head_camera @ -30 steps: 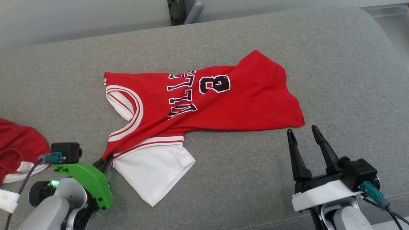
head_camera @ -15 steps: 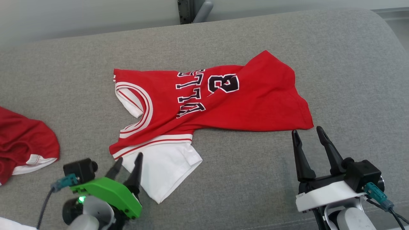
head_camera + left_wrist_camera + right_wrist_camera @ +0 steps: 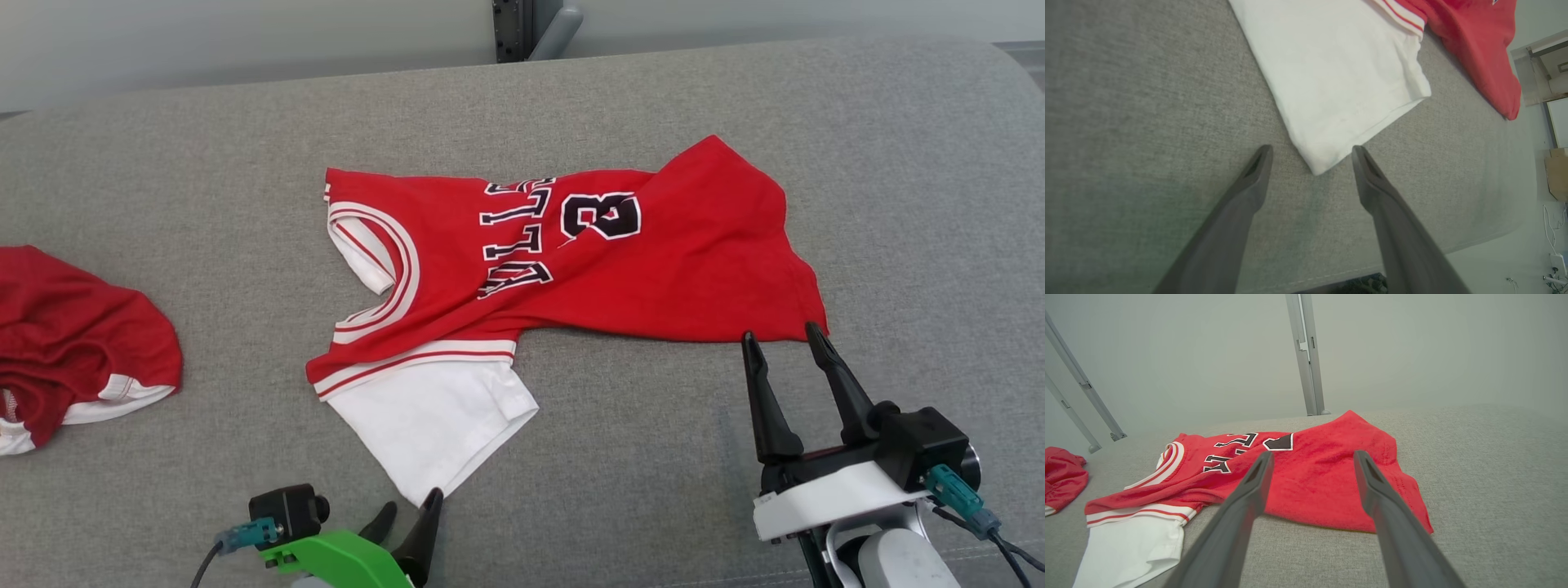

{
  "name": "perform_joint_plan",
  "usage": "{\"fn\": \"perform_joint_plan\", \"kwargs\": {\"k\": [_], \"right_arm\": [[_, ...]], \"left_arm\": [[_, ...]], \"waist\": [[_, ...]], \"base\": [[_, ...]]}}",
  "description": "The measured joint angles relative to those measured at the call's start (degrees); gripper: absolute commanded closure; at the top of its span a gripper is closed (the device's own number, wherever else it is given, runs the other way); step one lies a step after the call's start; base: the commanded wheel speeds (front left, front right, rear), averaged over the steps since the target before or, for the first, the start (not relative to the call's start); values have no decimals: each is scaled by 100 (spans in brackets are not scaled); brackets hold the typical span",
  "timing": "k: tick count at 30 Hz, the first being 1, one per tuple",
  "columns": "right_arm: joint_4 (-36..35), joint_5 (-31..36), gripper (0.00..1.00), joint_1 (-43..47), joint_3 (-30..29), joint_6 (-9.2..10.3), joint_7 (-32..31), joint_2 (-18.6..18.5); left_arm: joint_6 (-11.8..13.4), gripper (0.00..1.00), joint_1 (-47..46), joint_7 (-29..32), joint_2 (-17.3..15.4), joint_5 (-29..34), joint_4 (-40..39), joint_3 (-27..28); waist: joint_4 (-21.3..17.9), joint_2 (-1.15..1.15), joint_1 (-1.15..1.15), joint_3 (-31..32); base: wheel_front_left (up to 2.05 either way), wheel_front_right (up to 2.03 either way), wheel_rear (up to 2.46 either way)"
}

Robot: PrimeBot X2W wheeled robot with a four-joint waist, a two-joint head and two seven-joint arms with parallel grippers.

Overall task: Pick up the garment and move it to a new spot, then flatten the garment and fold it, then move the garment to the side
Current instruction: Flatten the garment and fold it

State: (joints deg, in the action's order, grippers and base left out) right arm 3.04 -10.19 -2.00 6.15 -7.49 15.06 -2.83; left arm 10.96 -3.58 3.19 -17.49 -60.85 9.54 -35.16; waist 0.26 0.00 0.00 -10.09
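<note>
Jersey (image 3: 571,261) is lying twisted mid-cushion (image 3: 653,457), not flat yet. Both grippers are gaping and empty: left gripper (image 3: 413,500) sits just off the white sleeve (image 3: 424,425) corner and right gripper (image 3: 777,331) at the red hem corner (image 3: 784,318). I'd guess that's for a stretch. Loads of bare grey up front, and the other red garment (image 3: 73,327) is well off to the left.

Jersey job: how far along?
Done: the jersey lies on the cushion, but it's still twisted. In hand: flattening. A diagonal crease crosses the body, and both hands are open and empty, the left hand at the corner of the white sleeve, the right hand at the hem corner. Left: smoothing, folding, moving it aside.
</note>
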Motion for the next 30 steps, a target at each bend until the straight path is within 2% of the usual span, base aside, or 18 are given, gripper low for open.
{"fn": "perform_joint_plan", "kwargs": {"k": [6, 8, 9, 15, 22, 25, 30], "right_arm": [[-5, 8, 0, 2, -15, 0, 0, -1], [-5, 8, 0, 4, -8, 0, 0, -1], [-5, 7, 0, 8, 0, 0, 0, -1], [-5, -19, 0, 11, -18, 0, 0, -1], [115, 24, 0, -26, -182, -1, 0, 1], [539, 79, 0, -136, -319, 0, 0, -35], [1568, 134, 0, -481, -534, -1, 0, -333]], "left_arm": [[-4, 2, -27, 51, 55, 2, 111, -56], [-36, 85, -57, -32, 88, 7, 172, -37], [-45, 100, -69, -33, 111, 7, 210, -41], [-140, 100, -129, -138, 105, 130, 341, -116], [21, 100, -249, -749, -283, 672, 236, 78], [20, 100, -295, -890, -359, 689, 162, 174], [-19, 100, -382, -940, -408, 706, 127, 231]], "waist": [[-60, 0, 0, -18], [-85, 0, 0, -25], [-97, 0, 0, -29], [-126, 0, 0, -57], [-15, 0, 0, -83], [50, 0, 0, -110], [123, 0, 0, -196]], "base": [[0, 0, 0], [0, 0, 0], [0, 0, 0], [0, 0, 0], [0, 0, 0], [0, 0, 0], [0, 0, 0]]}}
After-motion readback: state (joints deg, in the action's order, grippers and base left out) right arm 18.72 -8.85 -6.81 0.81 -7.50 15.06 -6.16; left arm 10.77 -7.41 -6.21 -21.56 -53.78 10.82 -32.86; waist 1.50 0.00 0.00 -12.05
